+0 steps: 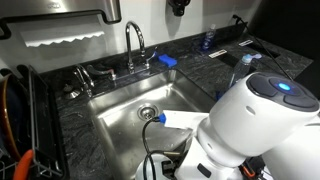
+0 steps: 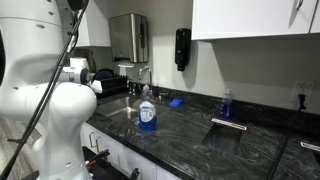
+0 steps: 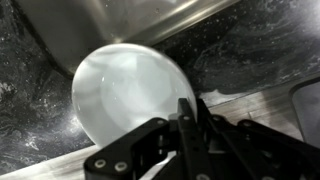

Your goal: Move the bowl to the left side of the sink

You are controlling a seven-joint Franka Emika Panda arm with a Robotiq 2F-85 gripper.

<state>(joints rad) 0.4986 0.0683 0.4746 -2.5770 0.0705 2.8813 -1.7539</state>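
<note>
The white bowl (image 3: pixel 125 95) fills the middle of the wrist view, tilted, over the dark granite counter beside the sink's steel wall (image 3: pixel 110 20). My gripper (image 3: pixel 190 118) is shut on the bowl's near rim, with one finger inside and one outside. The stainless sink (image 1: pixel 125 115), with its round drain (image 1: pixel 148 112) and chrome faucet (image 1: pixel 135 45), lies in the middle of an exterior view. It also shows behind the arm in an exterior view (image 2: pixel 120 108). In one exterior view my white arm hides the gripper and the bowl.
A blue sponge block (image 1: pixel 167 60) lies on the counter behind the sink. A blue soap bottle (image 2: pixel 147 110) stands at the sink's edge, and a smaller bottle (image 2: pixel 225 105) stands further along the counter. A dish rack (image 1: pixel 15 125) stands beside the sink.
</note>
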